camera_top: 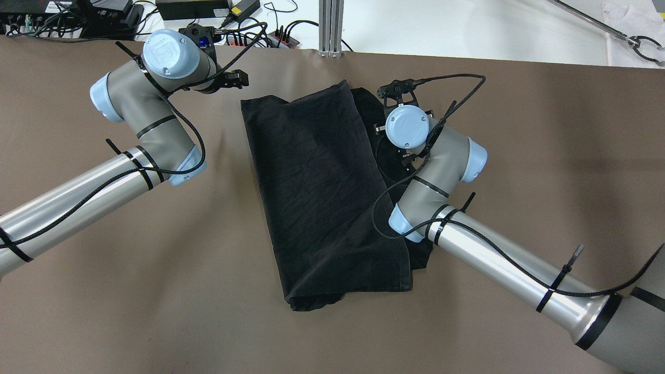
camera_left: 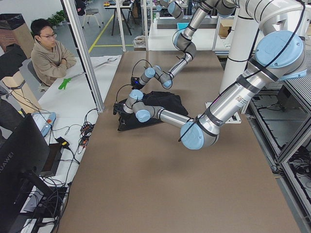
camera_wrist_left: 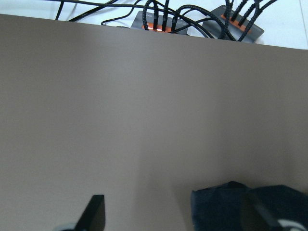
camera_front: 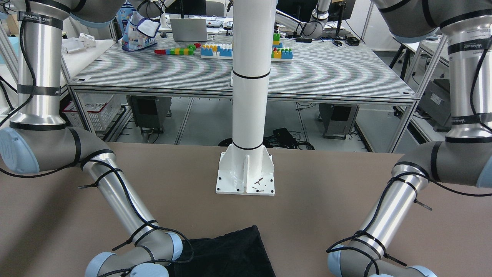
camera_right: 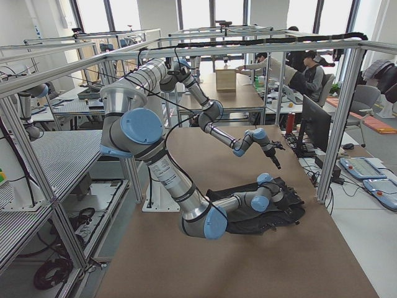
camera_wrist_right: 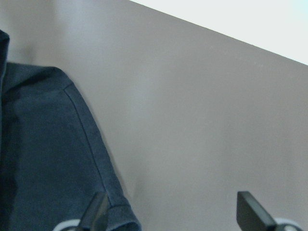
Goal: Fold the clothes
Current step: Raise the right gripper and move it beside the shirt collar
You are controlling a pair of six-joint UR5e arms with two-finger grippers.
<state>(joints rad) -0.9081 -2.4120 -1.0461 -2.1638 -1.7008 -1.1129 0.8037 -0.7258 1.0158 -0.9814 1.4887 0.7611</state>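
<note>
Brown matte table surface carries the plain black soft-fabric garment. The garment lies at mid-table as a rough rectangle, one layer doubled over another, with a strip of the lower layer exposed along its right side. Both arms stand at its far corners, probably to take those corners for a further fold. Left two-finger gripper: fingers apart, empty, a garment corner showing within the gap. Right two-finger gripper: fingers apart, empty, the garment's hem beside one finger.
</note>
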